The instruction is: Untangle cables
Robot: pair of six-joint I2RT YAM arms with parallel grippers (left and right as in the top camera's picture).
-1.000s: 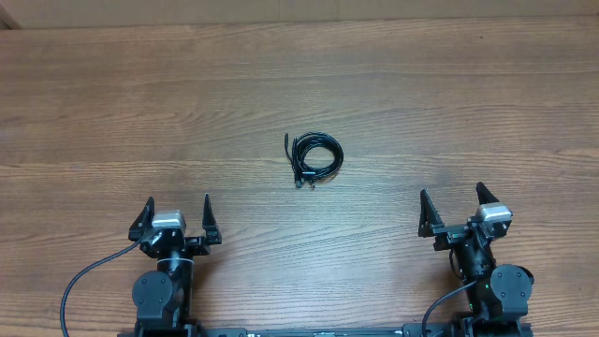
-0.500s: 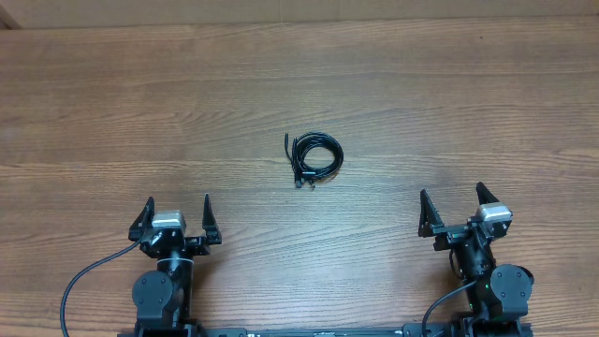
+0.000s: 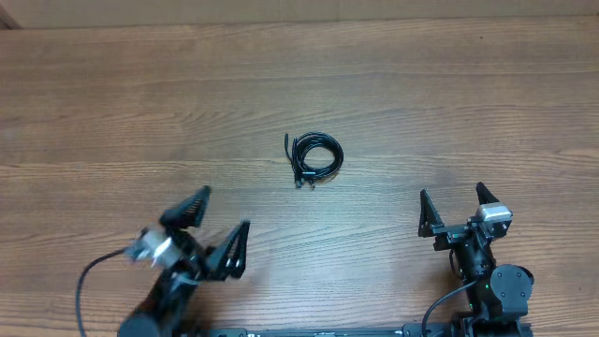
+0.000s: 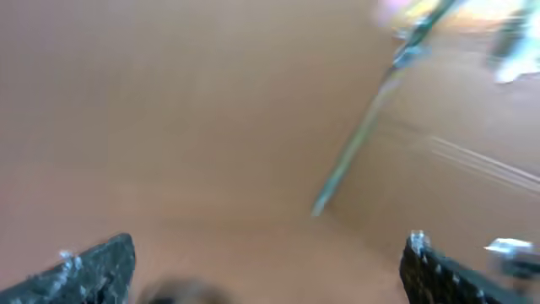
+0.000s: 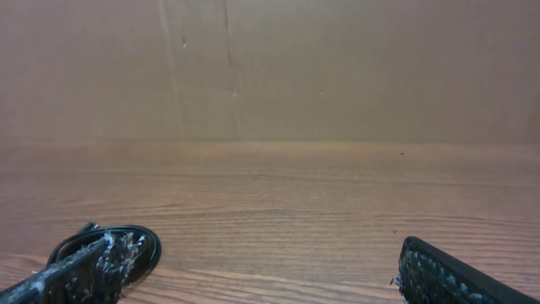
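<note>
The cables (image 3: 316,157) lie as one small black coil on the bare wooden bench (image 3: 112,103), with a short end and a small plug sticking out on the coil's left side. Nothing touches the coil.

The left pincer (image 3: 217,227) stands wide open and empty. It is turned at a slant, so the gap between its two dark fingers (image 3: 192,205) faces ahead and to its right. The coil sits in that direction, well apart from the tips. In the left wrist view the picture is heavily blurred. Only the two finger ends of the left pincer (image 4: 270,279) show in the bottom corners, far apart, over the brown bench (image 4: 169,127). The coil cannot be made out there.

The right pincer (image 3: 452,198) is also open and holds nothing, its fingers pointing straight ahead. The coil lies ahead of it and off to its left, well apart. In the right wrist view the cables (image 5: 150,250) show just past the tip of the left-hand finger (image 5: 84,272), which hides part of the coil. The right pincer (image 5: 253,274) has only bench (image 5: 295,211) between its fingers, and a brown board (image 5: 337,67) stands at the far edge.
</note>
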